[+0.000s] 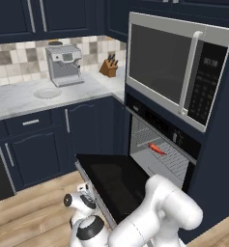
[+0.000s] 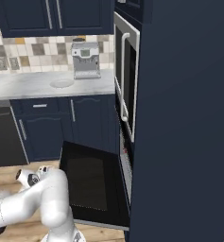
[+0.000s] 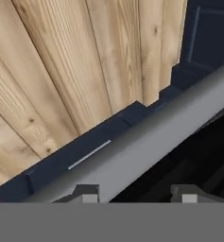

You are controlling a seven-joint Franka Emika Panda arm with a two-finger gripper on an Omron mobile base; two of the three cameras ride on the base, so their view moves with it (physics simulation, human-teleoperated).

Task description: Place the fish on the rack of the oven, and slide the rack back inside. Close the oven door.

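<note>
Rack (image 1: 170, 155) sits inside the oven (image 1: 159, 144) cavity, fish (image 1: 156, 148) lying directly on its bars toward the front, roughly mid-width. Marble tabletop (image 1: 19, 99) along the tiled wall carries a steel coffee machine (image 1: 64, 65) at the back, a pale round plate (image 1: 47, 93) just in front of it, and a wooden knife block (image 1: 108, 67) in the corner near the microwave (image 1: 178, 65). Wood plank floor (image 1: 34, 217) below, with the oven door (image 1: 113, 181) dropped open above it.
</note>
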